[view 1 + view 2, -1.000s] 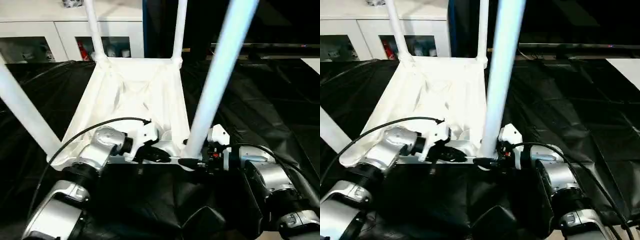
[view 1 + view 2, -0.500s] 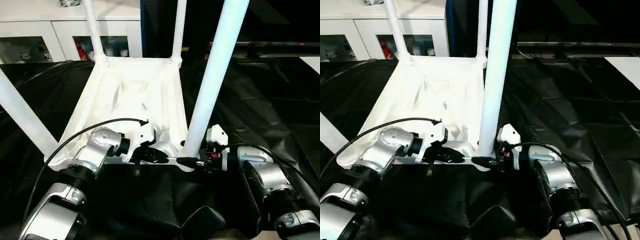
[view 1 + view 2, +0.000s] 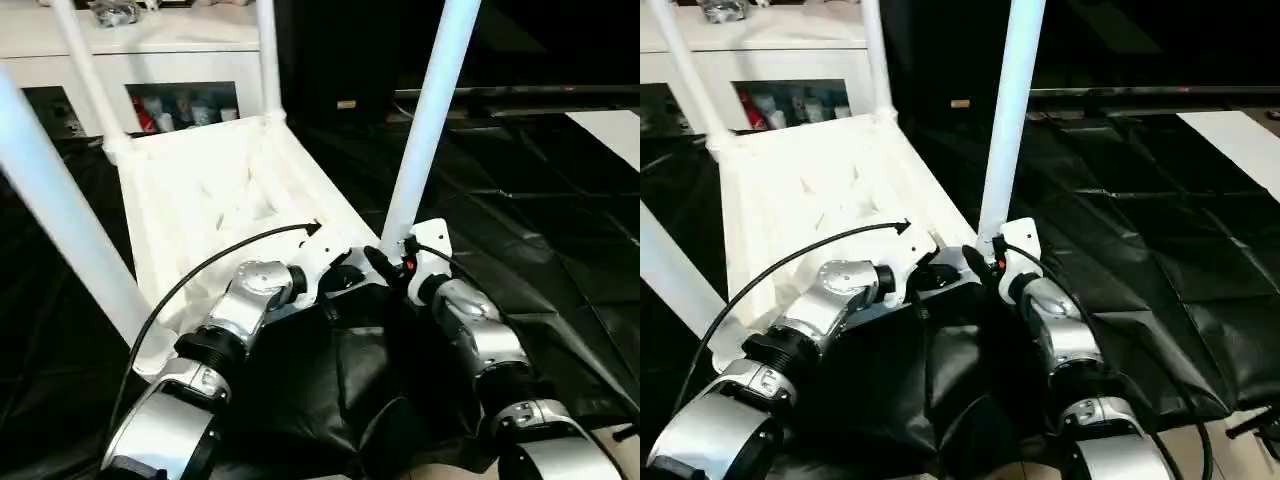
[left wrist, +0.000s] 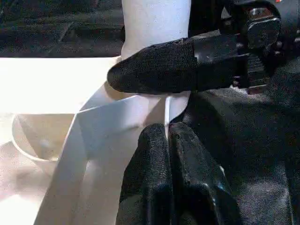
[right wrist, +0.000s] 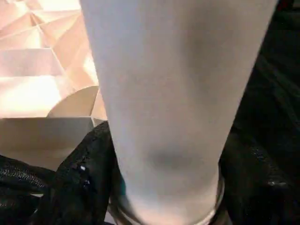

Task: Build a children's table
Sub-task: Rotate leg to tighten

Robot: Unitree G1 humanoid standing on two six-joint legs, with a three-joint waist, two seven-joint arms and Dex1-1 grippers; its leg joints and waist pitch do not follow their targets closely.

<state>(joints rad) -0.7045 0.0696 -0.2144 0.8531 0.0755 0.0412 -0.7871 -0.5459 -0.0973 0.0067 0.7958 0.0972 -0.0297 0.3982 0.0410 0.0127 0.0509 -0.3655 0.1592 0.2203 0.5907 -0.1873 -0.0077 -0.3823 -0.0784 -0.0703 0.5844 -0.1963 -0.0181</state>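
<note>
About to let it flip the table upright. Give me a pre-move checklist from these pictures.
1. Four legs standing in the corner sockets of the upturned tabletop: ok, all four rise from its corners.
2. Near right leg seated in its socket: cannot tell; its foot is hidden behind the grippers.
3. Right gripper on that leg: ok, its fingers wrap the base, as the right wrist view shows.
4. Left gripper ready to grasp: ok, fingers already closed on the tabletop's edge beside the leg.
5. Black cloth under the work: ok, though wrinkled near the forearms.
</note>
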